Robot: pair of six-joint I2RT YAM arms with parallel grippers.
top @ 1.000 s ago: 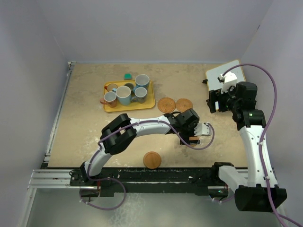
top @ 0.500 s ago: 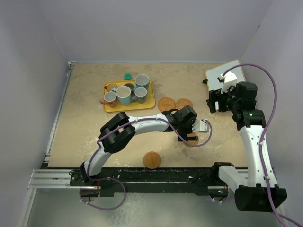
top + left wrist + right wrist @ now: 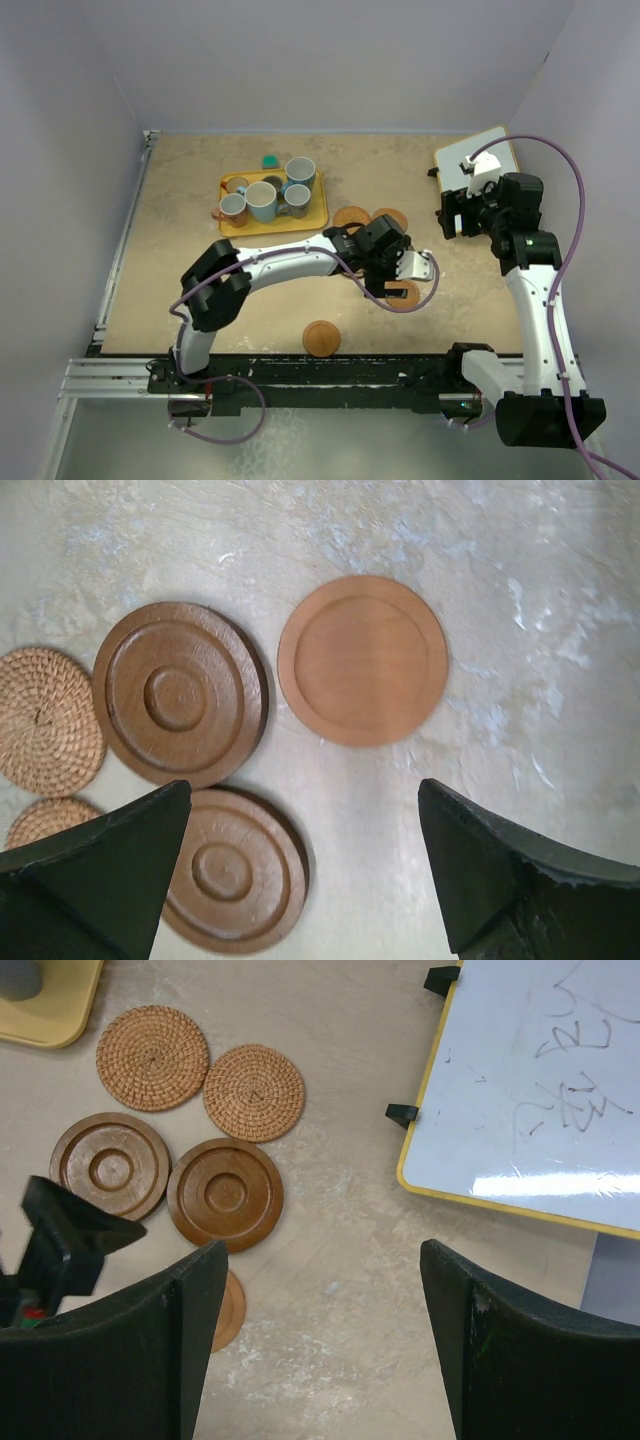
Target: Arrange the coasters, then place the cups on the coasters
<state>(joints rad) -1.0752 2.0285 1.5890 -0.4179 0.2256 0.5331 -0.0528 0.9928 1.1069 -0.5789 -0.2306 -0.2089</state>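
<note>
Left gripper (image 3: 303, 800) spread, empty, over plain orange-brown round wooden coaster (image 3: 362, 660) beside two dark ringed wooden coasters (image 3: 180, 693); right gripper (image 3: 322, 1255) spread, empty, near worktop (image 3: 180, 260) right edge.

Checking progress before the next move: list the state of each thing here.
Coasters: flat on the table, all bare.
Cups: upright on the tray, none on a coaster.
Left tool: open, empty, above the coasters.
Right tool: open, empty.
</note>
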